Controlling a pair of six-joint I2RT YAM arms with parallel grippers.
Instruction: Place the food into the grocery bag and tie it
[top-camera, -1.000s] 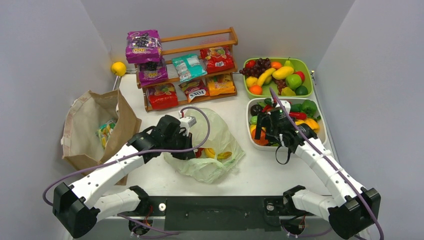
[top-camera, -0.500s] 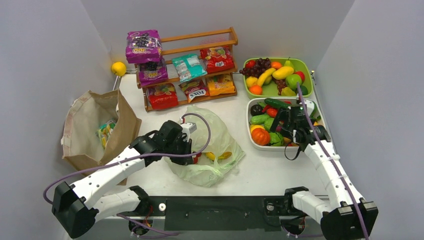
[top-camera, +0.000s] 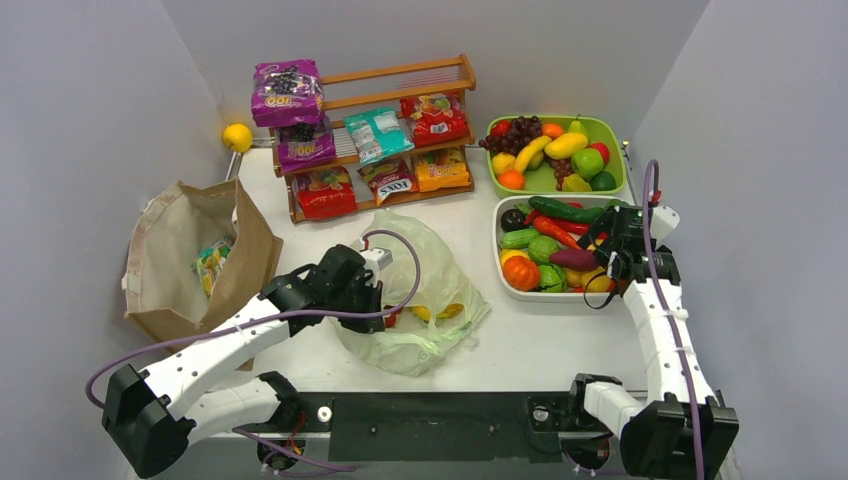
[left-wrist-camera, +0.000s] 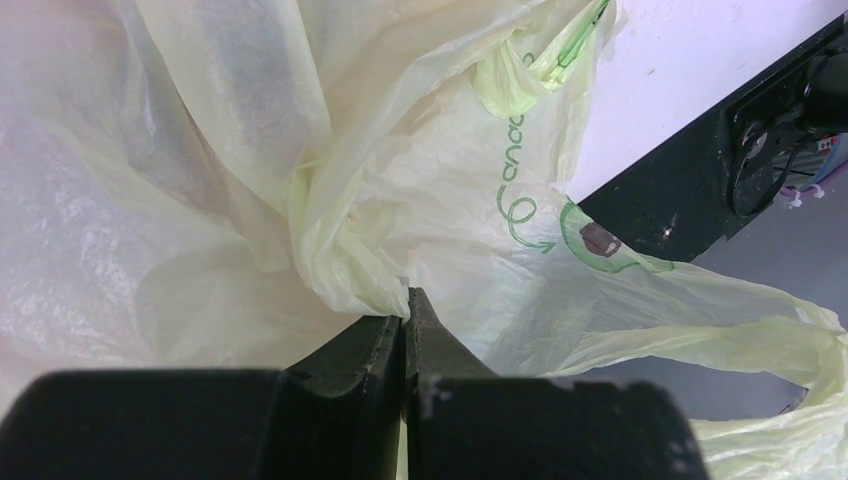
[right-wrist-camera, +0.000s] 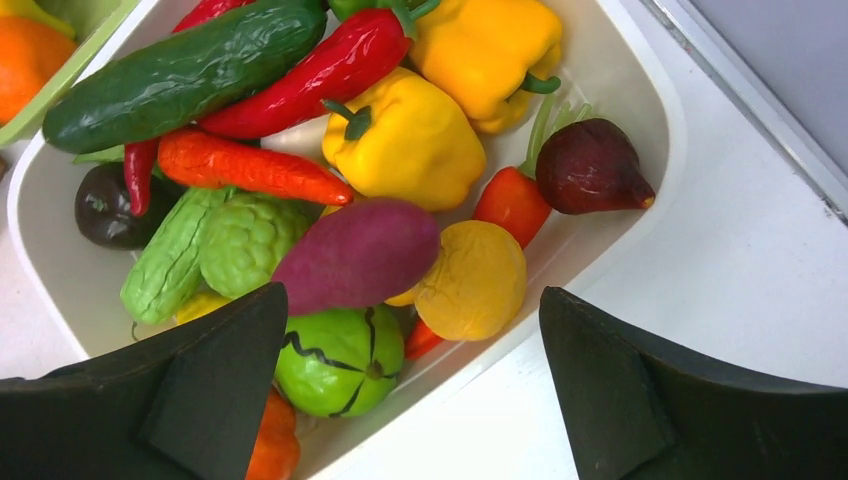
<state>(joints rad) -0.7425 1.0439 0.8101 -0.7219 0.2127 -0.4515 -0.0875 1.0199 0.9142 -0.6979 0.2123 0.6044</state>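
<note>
Left gripper pinches a fold of the pale green grocery bag while right gripper hovers wide open over a white tray of toy vegetables

A brown paper bag sits open at the left of a white table, near a three-tier wooden rack by the back wall. On the right, a green tray lies just behind a white tray. A yellow ball rests in the back-left corner.
</note>
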